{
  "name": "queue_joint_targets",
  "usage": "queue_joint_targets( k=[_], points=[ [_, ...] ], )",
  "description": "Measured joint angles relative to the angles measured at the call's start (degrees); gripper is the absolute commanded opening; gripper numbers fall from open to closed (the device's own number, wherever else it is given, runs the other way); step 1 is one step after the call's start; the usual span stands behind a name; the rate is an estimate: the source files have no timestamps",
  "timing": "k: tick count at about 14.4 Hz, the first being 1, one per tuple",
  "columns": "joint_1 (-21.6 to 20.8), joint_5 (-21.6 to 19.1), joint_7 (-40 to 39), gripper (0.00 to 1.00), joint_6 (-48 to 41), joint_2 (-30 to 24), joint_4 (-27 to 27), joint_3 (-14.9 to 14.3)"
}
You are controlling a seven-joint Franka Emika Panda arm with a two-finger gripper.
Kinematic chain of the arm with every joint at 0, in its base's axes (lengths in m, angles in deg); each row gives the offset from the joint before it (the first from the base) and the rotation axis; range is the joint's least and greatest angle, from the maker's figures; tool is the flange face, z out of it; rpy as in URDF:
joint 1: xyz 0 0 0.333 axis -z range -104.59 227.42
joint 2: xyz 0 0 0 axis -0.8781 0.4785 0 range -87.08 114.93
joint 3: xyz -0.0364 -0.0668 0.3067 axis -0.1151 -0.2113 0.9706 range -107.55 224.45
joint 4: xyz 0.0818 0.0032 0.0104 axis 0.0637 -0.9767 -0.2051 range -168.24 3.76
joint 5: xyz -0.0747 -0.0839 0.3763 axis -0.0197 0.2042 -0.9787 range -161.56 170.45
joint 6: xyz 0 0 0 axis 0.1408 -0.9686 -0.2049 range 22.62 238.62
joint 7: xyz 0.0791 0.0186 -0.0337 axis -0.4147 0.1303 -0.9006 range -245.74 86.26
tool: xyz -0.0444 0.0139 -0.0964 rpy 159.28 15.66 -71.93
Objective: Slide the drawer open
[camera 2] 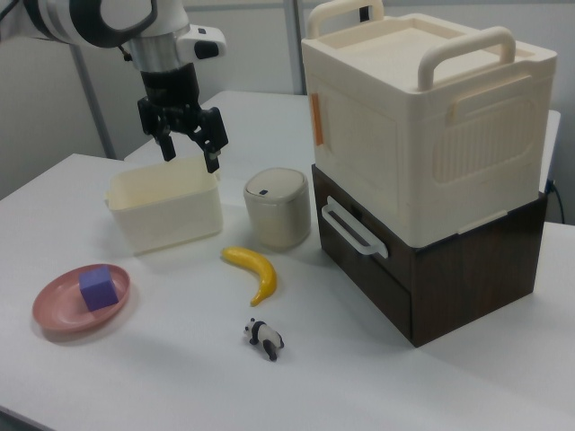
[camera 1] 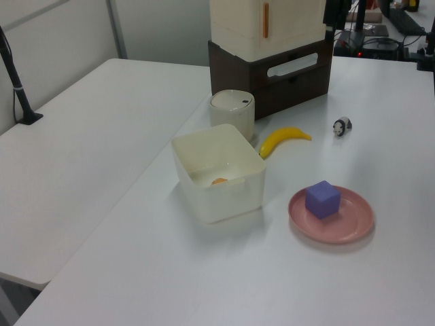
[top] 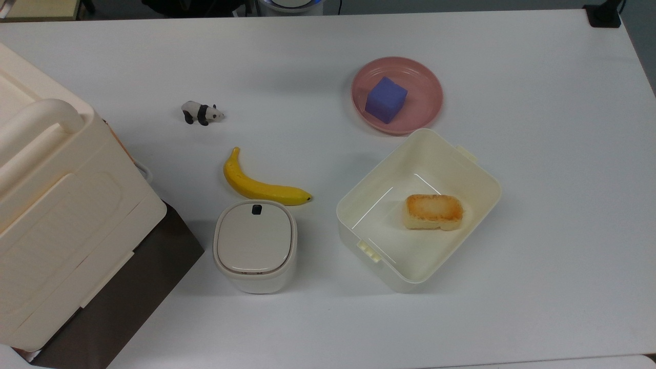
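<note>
"Where was the gripper [camera 2: 185, 135] in the right view?"

"In the upper left of the frame, hanging over the open cream tub [camera 2: 164, 212] with its fingers spread and nothing between them, well apart from the drawer [camera 2: 359, 253]."

"And the drawer itself?"

"At the right of centre, a dark brown front with a white bar handle [camera 2: 354, 229], shut flush in the brown cabinet [camera 2: 458, 260] under the big cream box [camera 2: 422, 108]. The box sat on the cabinet top, so only the front could be reached."

"What lay between them?"

"A lidded round container [camera 2: 278, 208] just beside the drawer front, a banana [camera 2: 253, 271] and a toy panda [camera 2: 264, 338] lower down. At lower left a pink plate [camera 2: 58, 313] carried a purple cube [camera 2: 97, 287]. The handle stood proud of the panel, likely so fingers could close around it and pull; the container looked close enough to crowd that approach"
</note>
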Motion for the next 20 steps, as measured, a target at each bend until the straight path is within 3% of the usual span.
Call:
queue_joint_targets(
  k=[8,15,20],
  points=[
    [1.1,1.3,-21.4,1.00,-8.8,0.0,0.0,-0.7],
    [1.1,8.9,-41.5,1.00,-9.1,0.0,0.0,-0.7],
    [0.9,15.3,-48.5,1.00,-9.1,0.1,-1.5,-0.2]
  ],
)
